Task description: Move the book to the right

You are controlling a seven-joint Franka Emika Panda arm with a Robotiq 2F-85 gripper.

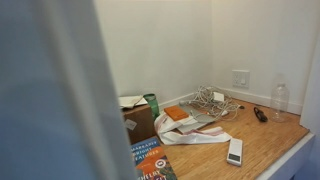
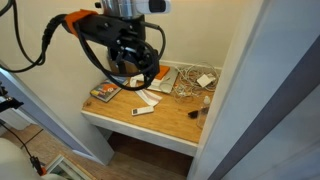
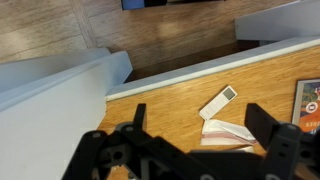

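The book [image 1: 152, 160] has a blue cover with an orange band and lies flat at the near edge of the wooden tabletop. It also shows in an exterior view [image 2: 103, 93] at the table's left end, and at the right edge of the wrist view [image 3: 310, 108]. My gripper [image 2: 135, 72] hangs above the table, open and empty. In the wrist view its two fingers [image 3: 200, 125] stand wide apart over a white remote [image 3: 218, 102] and a white cloth [image 3: 228, 133], away from the book.
A brown cardboard box [image 1: 138, 118], a small orange flat item [image 1: 177, 113], a striped white cloth [image 1: 190, 132], a cable tangle [image 1: 210, 100] and the remote [image 1: 235, 151] share the table. Walls close in the alcove. The table's front edge [image 3: 190, 72] stands well above the floor.
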